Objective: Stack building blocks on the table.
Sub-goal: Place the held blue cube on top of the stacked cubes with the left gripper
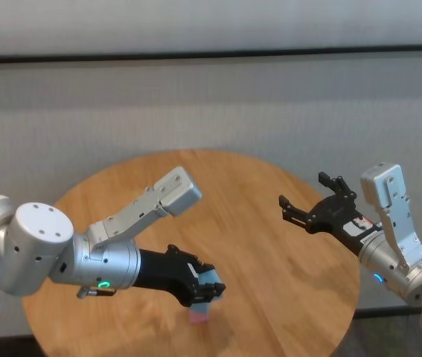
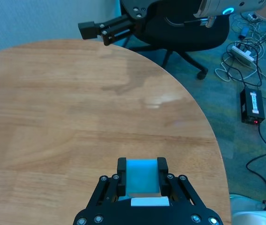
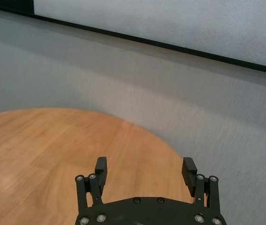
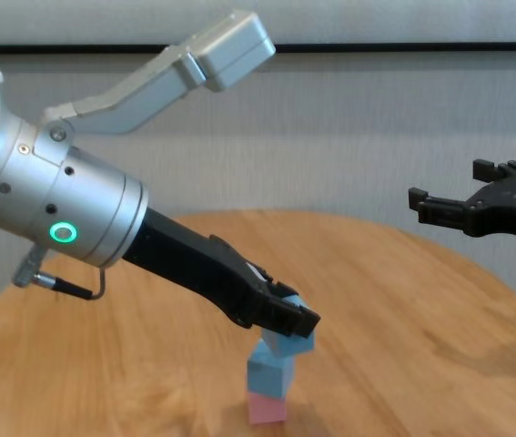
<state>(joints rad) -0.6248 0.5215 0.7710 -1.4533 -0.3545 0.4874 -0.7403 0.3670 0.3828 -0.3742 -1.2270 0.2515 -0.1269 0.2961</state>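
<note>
On the round wooden table (image 4: 403, 319) a pale pink block (image 4: 267, 409) carries a light blue block (image 4: 270, 372). My left gripper (image 4: 292, 335) is shut on a second light blue block (image 4: 291, 345), held slightly tilted right on top of that stack; whether it rests on it I cannot tell. In the left wrist view this block (image 2: 142, 180) fills the gap between the fingers (image 2: 122, 176). The head view shows the held block (image 1: 211, 288) above the pink one (image 1: 199, 316). My right gripper (image 1: 304, 209) hovers open and empty over the table's right side, well away from the stack.
A grey wall (image 3: 123, 84) runs behind the table. Beyond the table edge, the left wrist view shows a black office chair (image 2: 184, 33) and cables with a power brick (image 2: 252, 105) on the floor.
</note>
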